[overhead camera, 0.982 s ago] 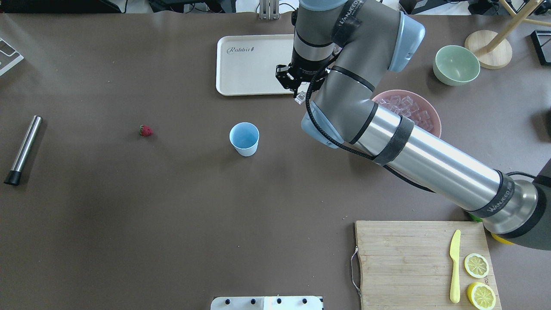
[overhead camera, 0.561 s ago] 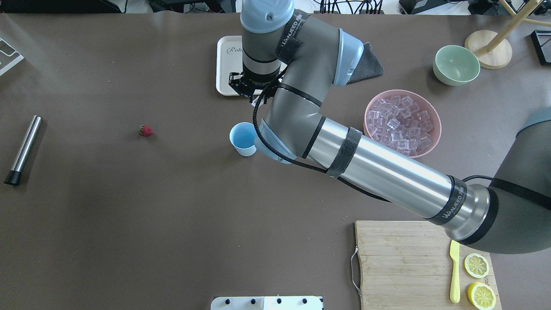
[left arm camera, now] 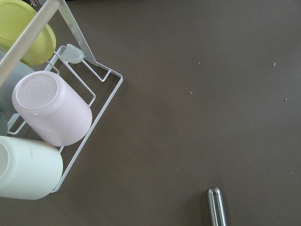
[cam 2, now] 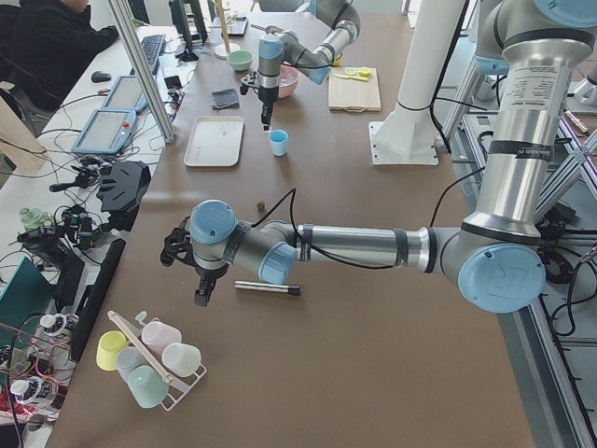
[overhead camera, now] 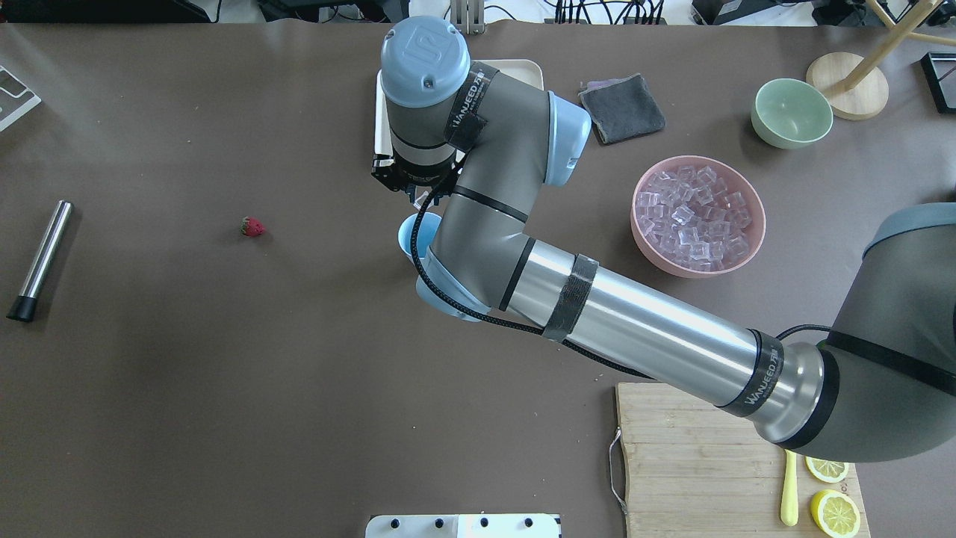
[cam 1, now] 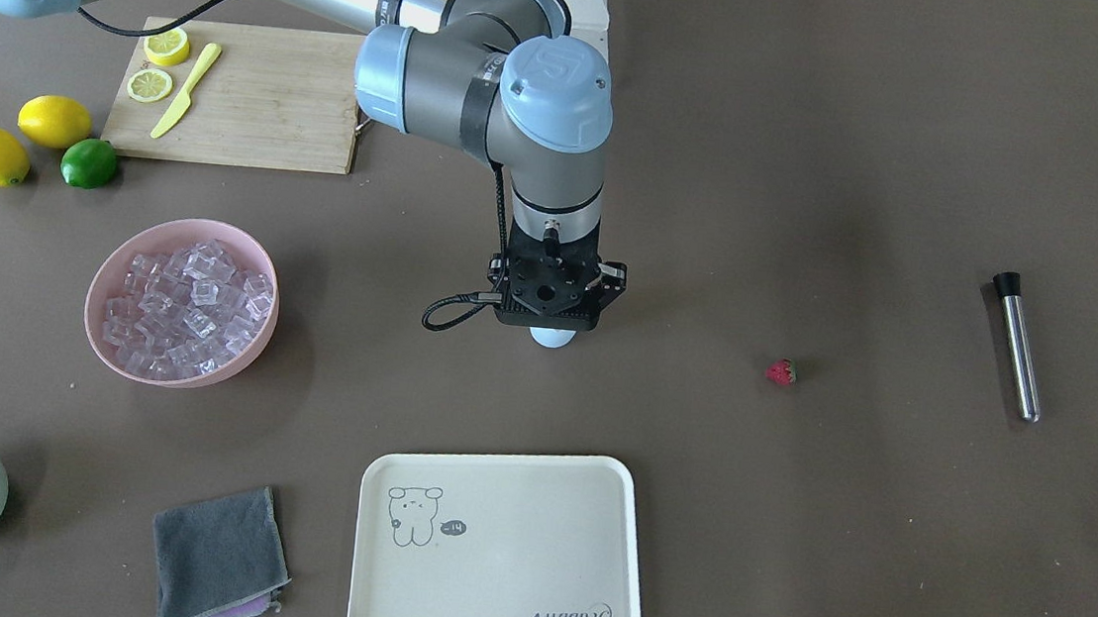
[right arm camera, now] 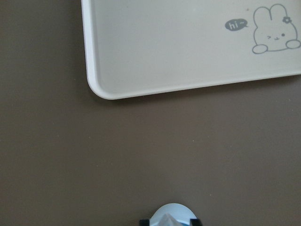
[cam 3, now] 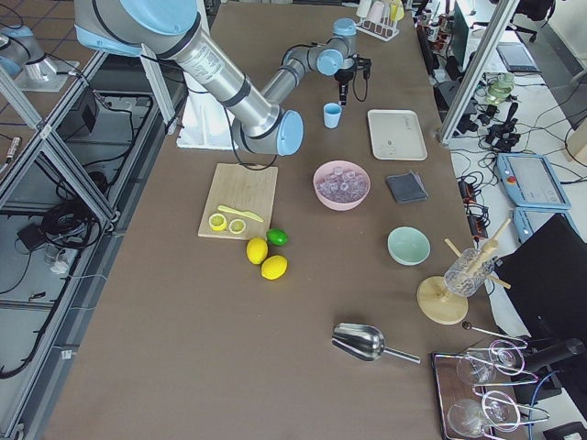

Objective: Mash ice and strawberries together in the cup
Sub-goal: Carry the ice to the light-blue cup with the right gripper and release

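R arm is out over mid-table and the right gripper (cam 1: 550, 311) hangs nose-down over the cup (overhead camera: 411, 236). The cup stands upright just robot-side of the tray (cam 1: 495, 582), w/ only a sliver showing past the wrist. Wrist cam shows the fingers pinched close on a small pale translucent lump, prob. an ice cube (right arm camera: 168, 219), so a narrow gap, not spread wide. It is held high and vertical, presumably so the cube drops straight into the mouth and doesn't clip the rim. The rest of the ice (cam 1: 189, 305) is heaped in the pink bowl (cam 1: 98, 304), well apart from the cup on the R arm's side, handy for repeat trips. The strawberry (cam 1: 781, 372) lies alone on the table (cam 1: 819, 173) on the cup's other side, well apart, not yet in. Beyond it the steel muddler (cam 1: 1017, 347) lies flat in the L arm's half. Fair enough, since mashing likely comes last. The left gripper (cam 2: 201, 285) hovers near that muddler; open or closed, can't tell.
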